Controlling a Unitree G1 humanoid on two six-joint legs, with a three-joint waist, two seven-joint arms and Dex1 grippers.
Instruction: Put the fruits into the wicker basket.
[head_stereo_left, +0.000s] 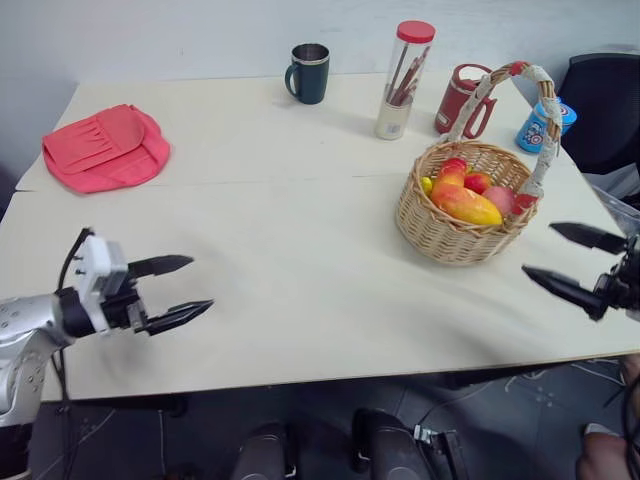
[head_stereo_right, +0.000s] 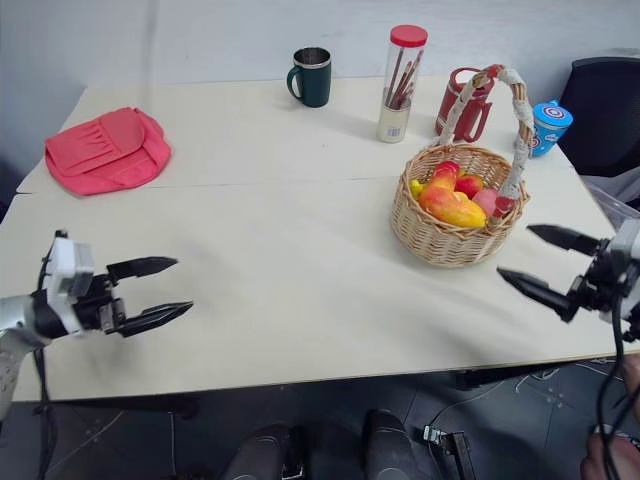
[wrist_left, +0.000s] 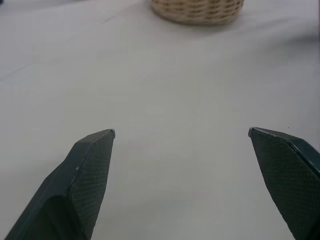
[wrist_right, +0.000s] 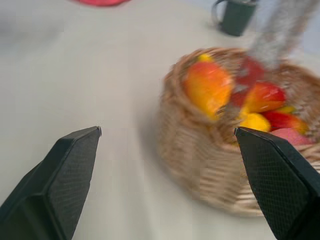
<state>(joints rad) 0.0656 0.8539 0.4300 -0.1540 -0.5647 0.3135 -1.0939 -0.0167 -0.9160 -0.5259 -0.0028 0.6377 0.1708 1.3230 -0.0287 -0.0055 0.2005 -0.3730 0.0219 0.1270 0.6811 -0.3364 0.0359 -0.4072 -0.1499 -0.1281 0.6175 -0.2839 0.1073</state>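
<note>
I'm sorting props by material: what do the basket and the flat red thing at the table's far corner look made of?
The wicker basket looks like woven tan wicker: a matte, ribbed weave shows along its wall, with white wrapping on the handle. The red pouch looks like soft matte cloth, probably fabric, judging by its stitched pockets and limp folds.

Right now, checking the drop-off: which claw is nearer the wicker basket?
Right. The right claw hangs open just beside the wicker basket; the left claw is open far across the table.
</note>
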